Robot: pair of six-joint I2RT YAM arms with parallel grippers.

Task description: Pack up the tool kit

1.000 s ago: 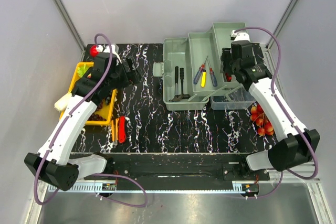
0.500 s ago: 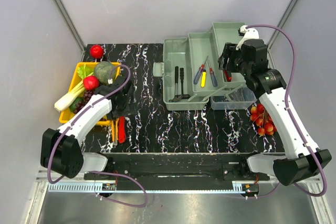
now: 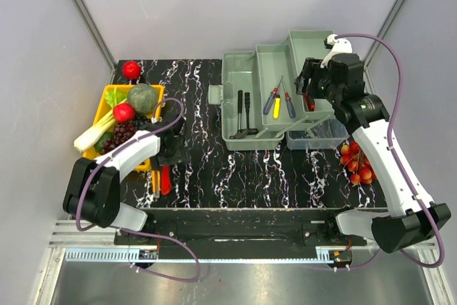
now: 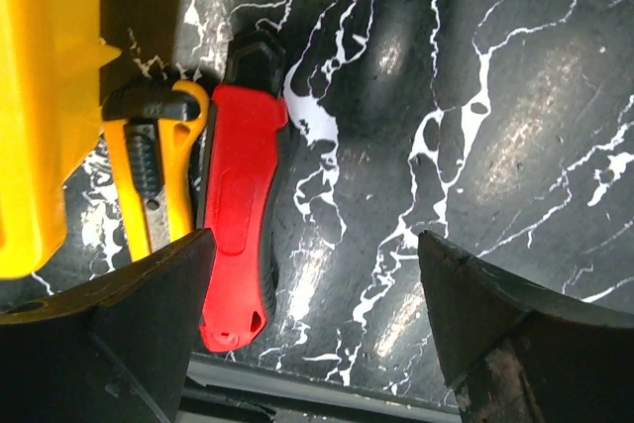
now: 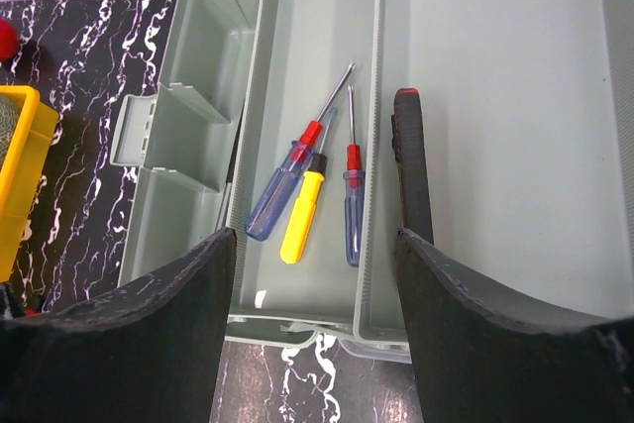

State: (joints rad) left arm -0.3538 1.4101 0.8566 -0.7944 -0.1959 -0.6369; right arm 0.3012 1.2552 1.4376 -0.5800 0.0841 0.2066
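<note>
Overhead view looking down, wrist views close (right shares toolbox point(image 3: 233, 85))

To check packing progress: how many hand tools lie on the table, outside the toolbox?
2: a yellow utility knife and a red-handled tool, side by side beside the yellow tray. The left arm may hide others.

1. No text, label, brand, number or sign can be read in any of the three views.
2. The pale notched strip point(image 3: 107, 255) at the near edge of the top view is too small to show any figures.
</note>
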